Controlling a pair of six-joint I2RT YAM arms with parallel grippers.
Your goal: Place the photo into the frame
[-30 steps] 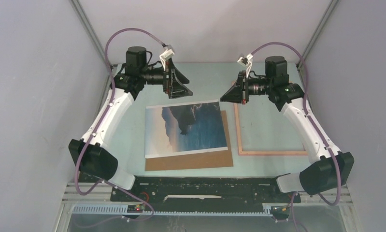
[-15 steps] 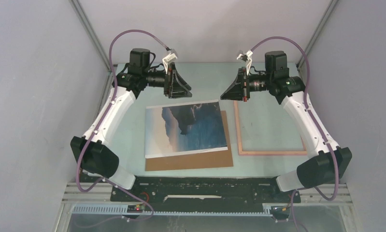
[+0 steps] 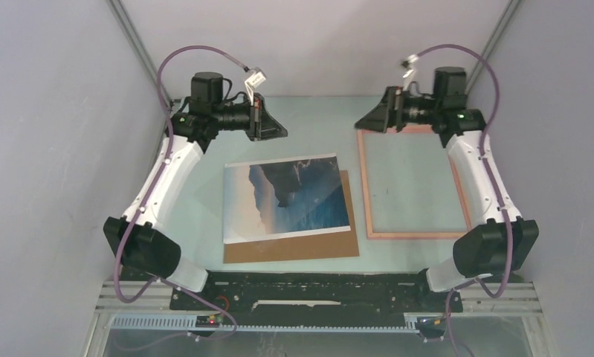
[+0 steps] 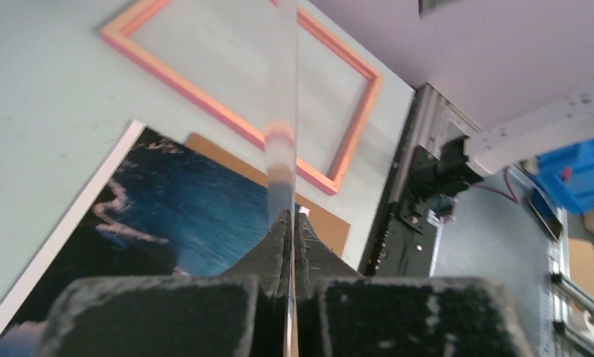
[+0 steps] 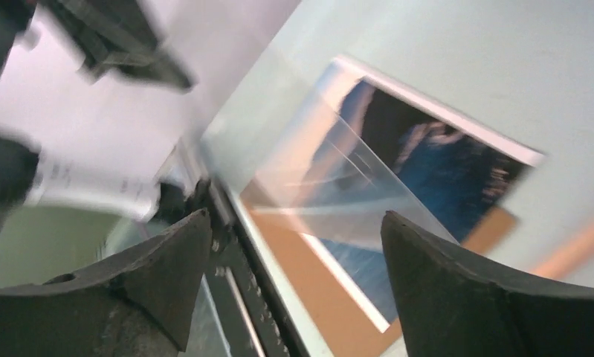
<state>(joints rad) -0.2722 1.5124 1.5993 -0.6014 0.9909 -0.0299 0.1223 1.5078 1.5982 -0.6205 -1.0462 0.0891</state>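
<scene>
- No text, label, brand, number or sign can be read in any view.

Top view: even diffuse light. Right wrist view: motion smear, worst at 10 o'clock. Left wrist view: fingers (image 4: 152, 312) soft at 6 o'clock, clear sheet (image 4: 282, 160) glints
</scene>
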